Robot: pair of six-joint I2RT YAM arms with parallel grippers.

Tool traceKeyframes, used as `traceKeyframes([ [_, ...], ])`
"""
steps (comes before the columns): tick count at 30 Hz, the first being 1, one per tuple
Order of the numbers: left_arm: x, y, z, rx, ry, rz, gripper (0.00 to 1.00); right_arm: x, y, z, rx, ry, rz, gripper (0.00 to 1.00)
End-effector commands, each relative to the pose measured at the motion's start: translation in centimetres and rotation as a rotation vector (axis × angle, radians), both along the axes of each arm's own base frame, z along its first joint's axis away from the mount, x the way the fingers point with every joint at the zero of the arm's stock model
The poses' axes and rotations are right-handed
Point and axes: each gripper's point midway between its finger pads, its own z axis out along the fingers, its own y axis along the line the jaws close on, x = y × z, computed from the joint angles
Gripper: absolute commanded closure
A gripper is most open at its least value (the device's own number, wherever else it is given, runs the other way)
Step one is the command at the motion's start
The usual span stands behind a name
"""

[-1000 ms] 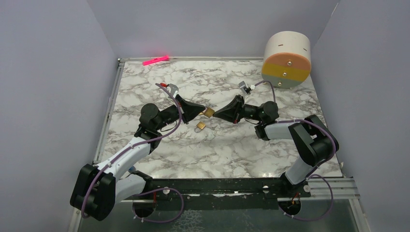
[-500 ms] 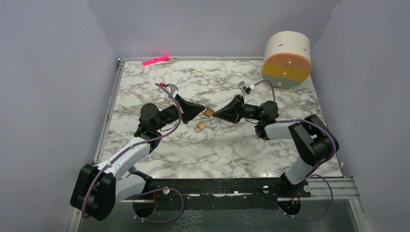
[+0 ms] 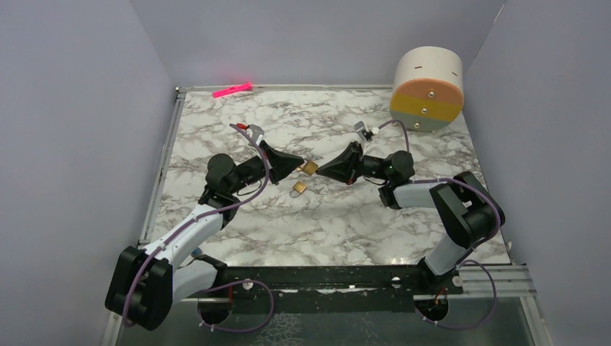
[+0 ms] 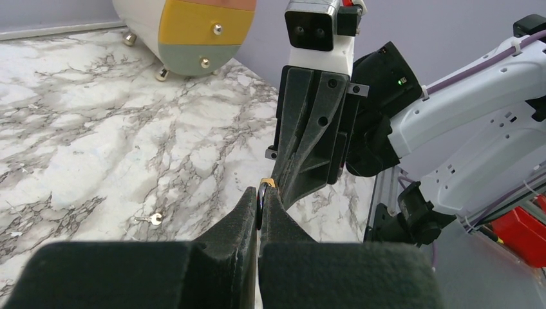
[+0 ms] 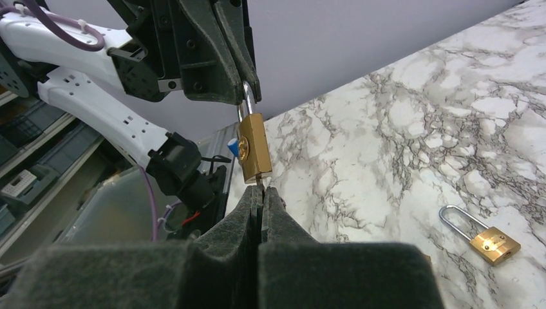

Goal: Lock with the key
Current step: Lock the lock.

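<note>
A small brass padlock (image 3: 310,168) hangs in the air between my two grippers over the middle of the marble table (image 3: 346,223). My left gripper (image 4: 259,193) is shut on its silver shackle (image 5: 246,96). In the right wrist view the brass padlock body (image 5: 253,147) hangs straight down from that shackle. My right gripper (image 5: 261,190) is shut right under it on the key (image 5: 261,185). Only a thin silver stem shows, running from the jaws into the padlock's underside. In the top view my right gripper (image 3: 322,170) faces my left gripper (image 3: 301,164).
A second brass padlock (image 3: 298,189) with its shackle raised lies on the table just in front of the grippers. A loose small key (image 4: 152,219) lies on the marble. A round drawer unit (image 3: 426,90) stands at the back right, a pink marker (image 3: 232,89) at the back left.
</note>
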Motion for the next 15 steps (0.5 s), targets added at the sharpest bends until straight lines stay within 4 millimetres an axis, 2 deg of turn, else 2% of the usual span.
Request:
traceKeyframes([
  [1, 0.4, 1.0, 2.7, -0.033, -0.086, 0.036, 1.00, -0.6, 0.1, 0.9, 0.003, -0.065, 0.027, 0.99],
  [15, 1.0, 2.3, 3.7, -0.047, -0.111, 0.084, 1.00, -1.3, -0.2, -0.9, -0.011, -0.017, 0.028, 0.99],
])
